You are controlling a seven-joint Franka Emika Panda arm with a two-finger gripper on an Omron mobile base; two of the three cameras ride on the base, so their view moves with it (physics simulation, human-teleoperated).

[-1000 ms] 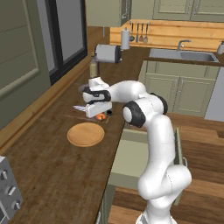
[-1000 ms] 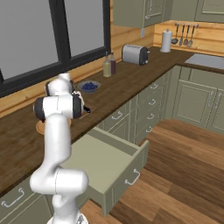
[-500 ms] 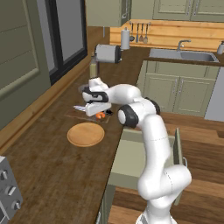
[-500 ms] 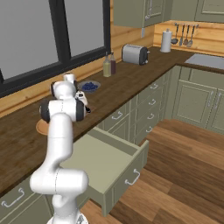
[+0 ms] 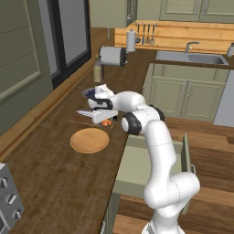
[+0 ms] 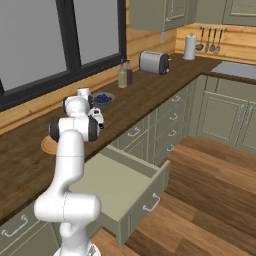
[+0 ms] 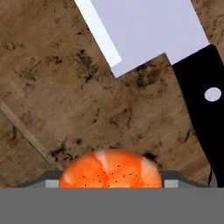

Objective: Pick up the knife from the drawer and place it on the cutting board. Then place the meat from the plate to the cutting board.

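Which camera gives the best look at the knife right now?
The hand view: the knife lies close up on the cutting board, blade and black handle clear. The left base view shows its blade small; the right base view doesn't help.

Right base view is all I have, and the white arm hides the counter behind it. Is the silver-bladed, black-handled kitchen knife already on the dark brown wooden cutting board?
Observer: Yes. In the hand view the knife lies flat on the cutting board.
Operator: And the small orange-red lump of meat?
Observer: The meat sits over the board, between the tips of the claw; gripped or released, I cannot tell.
Operator: Is anything on the round tan wooden plate?
Observer: No. In the left base view the plate is bare.
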